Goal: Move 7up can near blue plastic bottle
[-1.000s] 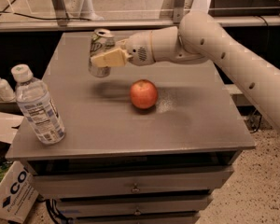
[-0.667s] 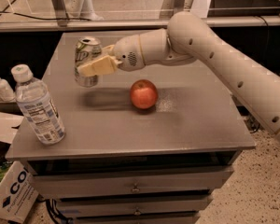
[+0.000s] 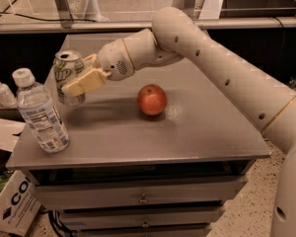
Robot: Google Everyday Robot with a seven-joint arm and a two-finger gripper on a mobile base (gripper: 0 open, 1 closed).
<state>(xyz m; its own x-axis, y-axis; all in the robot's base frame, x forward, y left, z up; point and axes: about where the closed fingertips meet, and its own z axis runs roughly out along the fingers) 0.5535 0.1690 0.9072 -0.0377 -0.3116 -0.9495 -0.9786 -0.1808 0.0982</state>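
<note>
The 7up can (image 3: 66, 72), silver-grey with a green logo and pull-tab top, is held upright just above the left part of the grey table (image 3: 187, 132). My gripper (image 3: 79, 80) is shut on the can, with one pale finger (image 3: 84, 83) across its front. The blue plastic bottle (image 3: 40, 115), clear with a white cap and blue-and-white label, stands upright at the table's front left corner, a short way in front of and left of the can.
A red apple (image 3: 152, 99) sits on the table's middle, right of the can. A small white pump bottle (image 3: 1, 91) stands on a lower surface to the left. A cardboard box (image 3: 15, 201) lies on the floor at lower left.
My gripper has carried the can to the left and toward the front, closer to the bottle. The apple and bottle have not moved.
</note>
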